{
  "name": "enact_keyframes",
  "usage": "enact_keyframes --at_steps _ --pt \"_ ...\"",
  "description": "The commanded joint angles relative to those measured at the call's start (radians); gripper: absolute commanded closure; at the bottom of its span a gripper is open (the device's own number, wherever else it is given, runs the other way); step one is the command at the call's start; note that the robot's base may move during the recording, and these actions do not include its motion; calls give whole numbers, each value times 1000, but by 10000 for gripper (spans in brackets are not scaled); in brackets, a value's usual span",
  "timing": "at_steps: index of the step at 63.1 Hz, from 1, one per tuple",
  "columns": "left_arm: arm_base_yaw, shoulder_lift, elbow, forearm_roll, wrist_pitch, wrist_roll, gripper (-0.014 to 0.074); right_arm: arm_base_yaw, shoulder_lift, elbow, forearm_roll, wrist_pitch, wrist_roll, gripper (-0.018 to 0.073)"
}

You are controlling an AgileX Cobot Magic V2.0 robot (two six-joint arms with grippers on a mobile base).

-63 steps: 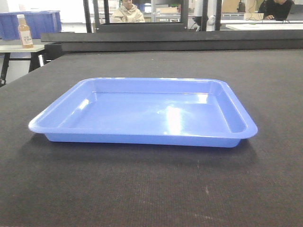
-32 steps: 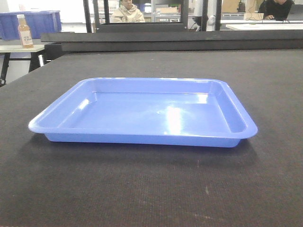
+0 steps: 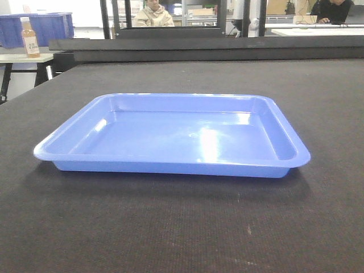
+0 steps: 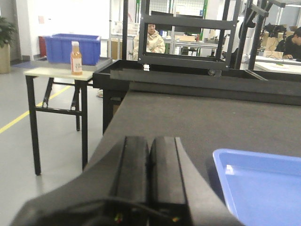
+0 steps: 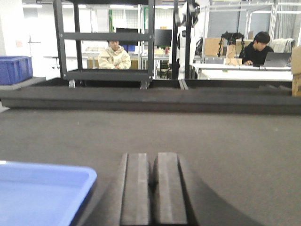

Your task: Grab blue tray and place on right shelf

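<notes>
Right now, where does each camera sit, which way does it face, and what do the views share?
Exterior front-facing: low over the dark table, facing across it at the blue tray; no robot part shows.
Left wrist: behind the shut left gripper, facing forward along the table's left side; tray corner lower right.
Right wrist: behind the shut right gripper, facing forward; tray corner lower left.
Shared: all three show the tray and the seated person in beige.

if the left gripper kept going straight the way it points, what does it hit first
Probably the raised black ledge at the table's far end. The blue tray lies right of the left gripper's line, though depth is hard to judge.
</notes>
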Motion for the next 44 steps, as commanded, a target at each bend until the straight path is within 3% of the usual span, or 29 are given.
enact_keyframes --at_steps 1,10,17,23,30,44 --pt "-6 83 -168 17 77 5 569 -2 64 -119 0 37 -10 309" --pt "-6 240 -314 3 188 7 328 -1 204 -203 0 60 -10 37" --pt "-6 354 -373 -5 221 14 178 7 309 -241 0 56 -10 -54" --pt "-34 446 -423 -69 211 108 175 60 395 -292 2 56 -10 -54" --pt "-127 569 -507 -186 255 229 174 150 524 -388 2 90 -10 -54" --pt "-295 884 -718 -200 408 240 174 314 850 -657 39 289 -10 -54"
